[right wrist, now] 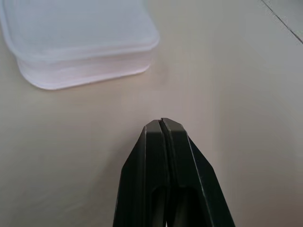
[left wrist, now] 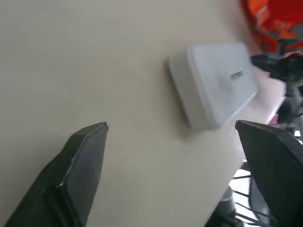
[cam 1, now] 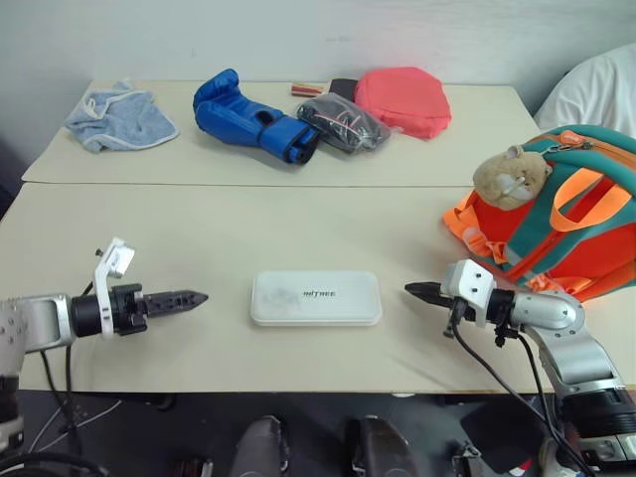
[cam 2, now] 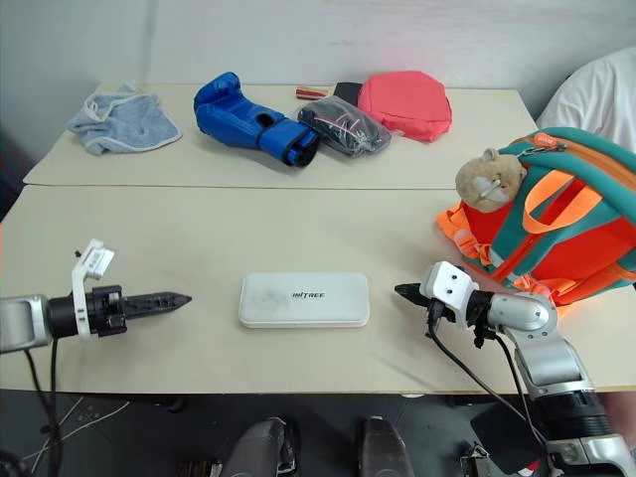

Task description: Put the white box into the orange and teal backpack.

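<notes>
1. White box (cam 1: 316,298) lies flat on the near tabletop (cam 1: 248,234), lid up, roughly centred between the two arms. Long axis runs left-right across the robot's front; the grey lettering on the lid sits about its middle.
2. Left tool (cam 1: 195,298) is left of the box, off the tabletop surface, pointing right at the box's left short end, with a clear gap. In the left wrist view its fingers (left wrist: 80,165) stand wide apart, nothing between them.
3. Right tool (cam 1: 419,291) is just right of the box, pointing left at its right short end, not touching. In the right wrist view the fingers (right wrist: 165,156) are pressed together and empty, with a box corner ahead of the tips.
4. Orange and teal backpack (cam 1: 556,224) stands at the right edge of the tabletop, well apart from the box, with a tan plush animal (cam 1: 509,174) on its upper front.
5. Far tabletop holds a light blue cloth (cam 1: 119,119), a blue boxing glove (cam 1: 253,117), a dark bag of cables (cam 1: 343,122) and a coral-red pouch (cam 1: 402,99).
6. A person's white sleeve (cam 1: 596,94) shows behind the backpack.
</notes>
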`<action>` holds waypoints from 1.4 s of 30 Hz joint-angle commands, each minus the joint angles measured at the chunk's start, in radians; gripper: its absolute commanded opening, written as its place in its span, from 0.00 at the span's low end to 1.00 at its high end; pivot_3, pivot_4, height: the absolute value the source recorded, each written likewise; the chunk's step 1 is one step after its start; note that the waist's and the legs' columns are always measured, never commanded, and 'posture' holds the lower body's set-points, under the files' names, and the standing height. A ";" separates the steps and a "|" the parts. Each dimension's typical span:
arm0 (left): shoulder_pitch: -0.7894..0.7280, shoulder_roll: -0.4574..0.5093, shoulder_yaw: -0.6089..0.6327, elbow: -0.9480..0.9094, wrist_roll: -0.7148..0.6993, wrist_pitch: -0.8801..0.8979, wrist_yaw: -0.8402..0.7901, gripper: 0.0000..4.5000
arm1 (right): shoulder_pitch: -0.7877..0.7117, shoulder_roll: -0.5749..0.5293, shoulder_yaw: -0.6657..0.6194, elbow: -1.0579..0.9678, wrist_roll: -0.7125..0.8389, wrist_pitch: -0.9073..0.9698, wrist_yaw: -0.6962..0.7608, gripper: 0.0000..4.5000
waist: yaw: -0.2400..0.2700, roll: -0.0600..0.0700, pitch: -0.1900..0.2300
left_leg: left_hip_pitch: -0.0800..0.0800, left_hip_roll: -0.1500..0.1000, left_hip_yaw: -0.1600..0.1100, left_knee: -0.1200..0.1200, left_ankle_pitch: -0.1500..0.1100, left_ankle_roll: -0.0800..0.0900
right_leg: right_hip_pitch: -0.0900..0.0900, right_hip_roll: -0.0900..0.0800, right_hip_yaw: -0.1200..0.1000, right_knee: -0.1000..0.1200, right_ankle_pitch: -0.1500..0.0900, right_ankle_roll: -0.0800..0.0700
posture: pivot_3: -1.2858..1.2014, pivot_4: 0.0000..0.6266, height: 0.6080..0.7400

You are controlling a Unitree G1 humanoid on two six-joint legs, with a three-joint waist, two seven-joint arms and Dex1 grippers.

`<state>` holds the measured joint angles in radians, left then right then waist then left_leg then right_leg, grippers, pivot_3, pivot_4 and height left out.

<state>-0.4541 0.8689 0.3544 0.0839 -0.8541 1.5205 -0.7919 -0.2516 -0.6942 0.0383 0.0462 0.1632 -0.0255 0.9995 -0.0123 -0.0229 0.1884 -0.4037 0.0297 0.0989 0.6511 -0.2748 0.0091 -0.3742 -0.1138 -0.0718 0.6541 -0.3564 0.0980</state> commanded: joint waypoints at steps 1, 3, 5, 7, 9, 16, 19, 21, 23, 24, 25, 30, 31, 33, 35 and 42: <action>-0.103 -0.051 -0.096 0.108 -0.023 0.092 0.087 0.99 | -0.007 0.017 0.020 -0.022 -0.001 -0.019 0.003 0.00 | 0.004 0.000 0.000 | 0.000 0.000 0.000 0.001 0.000 0.000 | 0.000 0.001 0.000 0.001 0.000 0.000 | 0.52 0.24 1.00; -0.143 -0.069 -0.154 0.149 -0.062 0.094 0.116 0.99 | -0.010 0.025 0.037 -0.024 -0.006 -0.019 0.004 0.00 | -0.003 0.000 0.000 | 0.000 0.000 0.001 0.001 0.000 0.000 | 0.000 0.001 0.001 0.001 0.000 0.000 | 0.52 0.24 1.00; -0.168 -0.074 -0.207 0.177 -0.092 0.094 0.137 0.99 | -0.013 0.032 0.051 -0.025 -0.011 -0.020 0.004 0.00 | -0.007 0.000 0.000 | 0.000 0.001 0.002 0.001 0.001 0.000 | -0.001 0.001 0.002 0.001 0.000 0.000 | 0.52 0.24 1.00; -0.188 -0.084 -0.248 0.220 -0.146 0.094 0.179 0.99 | -0.014 0.041 0.066 -0.027 -0.020 -0.024 0.002 0.00 | -0.009 0.000 0.000 | 0.000 0.001 0.001 0.001 0.001 -0.001 | -0.001 0.001 0.002 0.002 0.000 0.000 | 0.52 0.24 1.00; -0.196 -0.094 -0.271 0.241 -0.183 0.094 0.217 0.99 | -0.016 0.049 0.076 -0.030 -0.024 -0.021 -0.002 0.00 | -0.011 0.000 0.000 | 0.000 0.001 0.001 0.001 0.001 -0.001 | -0.001 0.001 0.003 0.002 0.000 0.000 | 0.52 0.24 1.00; -0.242 -0.206 -0.246 0.336 -0.264 0.094 0.345 0.99 | -0.069 0.118 0.135 0.018 -0.061 -0.042 -0.014 0.00 | 0.002 0.000 0.000 | 0.000 0.000 0.000 0.005 0.001 -0.001 | 0.000 0.000 0.002 0.003 0.000 0.000 | 0.52 0.24 1.00; -0.249 -0.242 -0.222 0.369 -0.304 0.094 0.396 0.99 | -0.079 0.128 0.142 0.040 -0.071 -0.054 -0.016 0.00 | 0.012 0.000 0.000 | 0.000 -0.001 0.000 0.007 0.001 0.000 | 0.001 0.000 0.002 0.003 0.000 0.000 | 0.52 0.24 1.00; -0.238 -0.264 -0.229 0.365 -0.350 0.094 0.424 0.95 | -0.084 0.134 0.150 0.050 -0.073 -0.061 -0.014 0.00 | 0.013 0.000 0.000 | 0.000 -0.001 -0.001 0.008 0.001 0.000 | 0.001 -0.001 0.002 0.004 0.000 0.000 | 0.52 0.24 1.00; -0.229 -0.267 -0.248 0.353 -0.408 0.094 0.442 0.87 | -0.094 0.138 0.154 0.059 -0.074 -0.069 -0.010 0.00 | 0.011 0.000 0.000 | 0.000 -0.001 -0.002 0.008 0.001 0.000 | 0.002 -0.001 0.001 0.004 0.000 0.000 | 0.52 0.24 1.00; -0.230 -0.265 -0.253 0.353 -0.434 0.094 0.449 0.81 | -0.101 0.140 0.154 0.065 -0.074 -0.071 -0.009 0.00 | 0.009 0.000 0.000 | 0.000 -0.001 -0.002 0.008 0.001 0.000 | 0.002 -0.001 0.001 0.004 0.000 0.000 | 0.52 0.24 1.00; -0.232 -0.265 -0.252 0.357 -0.454 0.094 0.460 0.75 | -0.106 0.142 0.153 0.072 -0.075 -0.075 -0.008 0.00 | 0.008 -0.001 0.000 | 0.000 0.000 -0.002 0.008 0.001 0.000 | 0.002 0.000 0.001 0.004 0.000 0.000 | 0.52 0.24 1.00; -0.241 -0.269 -0.225 0.367 -0.562 0.094 0.516 0.42 | -0.090 0.133 0.126 0.070 -0.056 -0.078 -0.003 0.00 | 0.008 -0.001 0.000 | 0.000 0.000 -0.002 0.008 0.001 0.000 | 0.002 0.000 0.001 0.004 0.000 0.000 | 0.52 0.24 1.00; -0.240 -0.275 -0.206 0.368 -0.581 0.094 0.534 0.35 | -0.075 0.127 0.116 0.058 -0.045 -0.073 0.002 0.00 | 0.009 -0.001 0.000 | 0.000 0.000 -0.002 0.008 0.001 0.000 | 0.002 0.000 0.001 0.004 0.000 0.000 | 0.52 0.24 1.00; -0.226 -0.290 -0.158 0.325 -0.600 0.094 0.547 0.27 | -0.030 0.110 0.086 0.016 -0.002 -0.057 0.022 0.00 | 0.010 -0.001 0.000 | -0.001 0.000 -0.003 0.008 0.001 0.000 | 0.002 0.000 0.001 0.004 0.000 0.000 | 0.52 0.24 1.00; -0.209 -0.304 -0.106 0.287 -0.618 0.094 0.561 0.27 | 0.021 0.095 0.043 -0.036 0.052 -0.026 0.027 0.04 | 0.010 -0.001 0.000 | -0.001 0.000 -0.003 0.008 0.001 0.000 | 0.002 0.000 0.000 0.004 0.000 0.000 | 0.52 0.24 1.00; 0.038 -0.174 -0.161 -0.203 -0.321 -0.317 0.130 0.27 | 0.329 0.053 -0.280 -0.260 0.224 0.070 -0.083 0.48 | 0.008 -0.001 0.000 | -0.001 0.000 -0.001 0.006 0.001 -0.001 | 0.001 0.001 0.001 0.000 0.000 0.000 | 0.52 0.24 1.00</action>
<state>-0.4478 0.6873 0.1953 -0.0080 -1.2494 1.3748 -0.4827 0.0326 -0.6343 -0.1576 -0.1423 0.3396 0.0302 0.9491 -0.0043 -0.0234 0.1883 -0.4041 0.0298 0.0988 0.6552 -0.2739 0.0074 -0.3731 -0.1126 -0.0699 0.6520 -0.3569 0.0974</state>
